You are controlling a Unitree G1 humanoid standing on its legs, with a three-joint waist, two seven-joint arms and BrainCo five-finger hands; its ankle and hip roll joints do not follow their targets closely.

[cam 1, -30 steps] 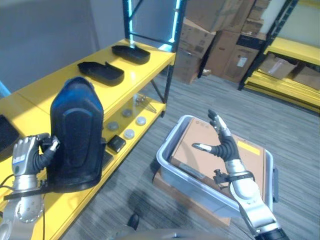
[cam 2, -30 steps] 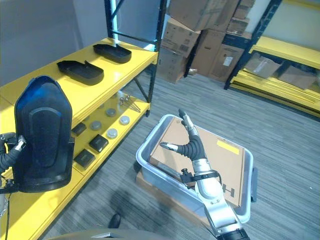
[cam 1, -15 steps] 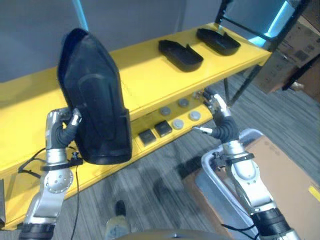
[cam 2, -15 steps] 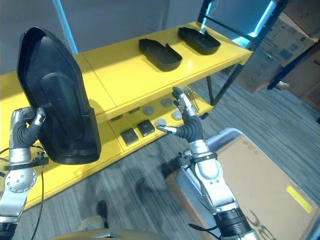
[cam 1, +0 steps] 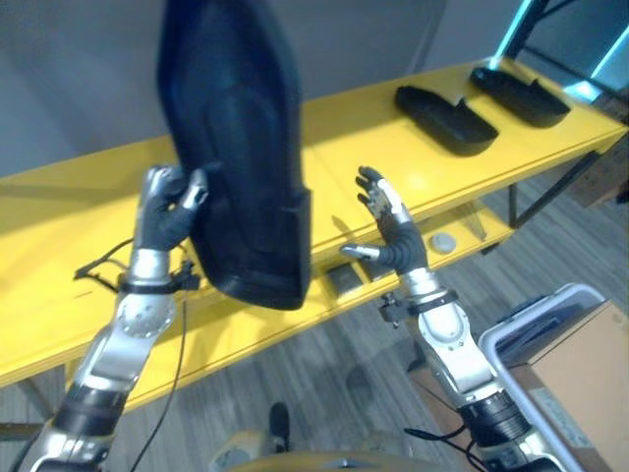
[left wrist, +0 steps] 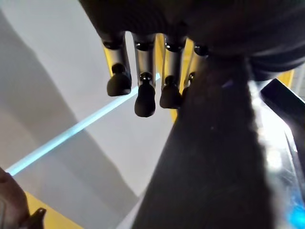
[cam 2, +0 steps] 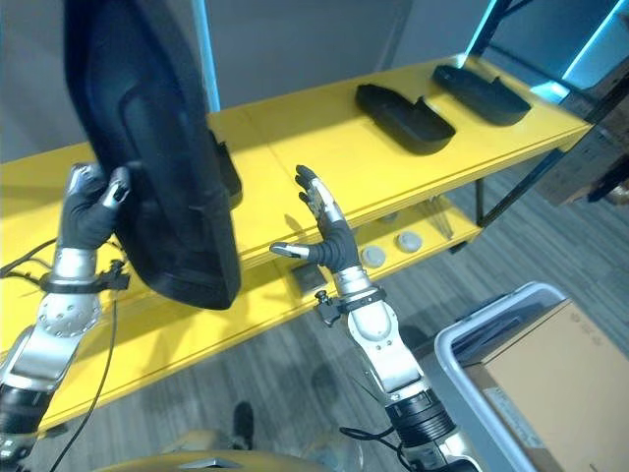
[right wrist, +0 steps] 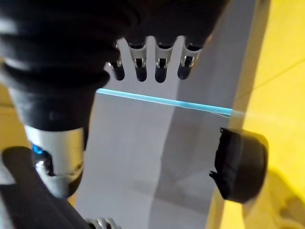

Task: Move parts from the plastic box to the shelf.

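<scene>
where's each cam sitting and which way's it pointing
Left eye view: head camera, looking down at the yellow shelf; left hand gripping the large black part, right hand open.
Right eye view: same scene, slightly offset.
Left wrist view: along the left hand's fingers curled by the black part's edge.
Right wrist view: along the right hand's straight fingers toward a black part on the shelf.
Shared: both eyes show both hands.

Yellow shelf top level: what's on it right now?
Two black tray-like parts lie on the yellow shelf. The large black part in the left hand covers the stretch behind it.
</scene>
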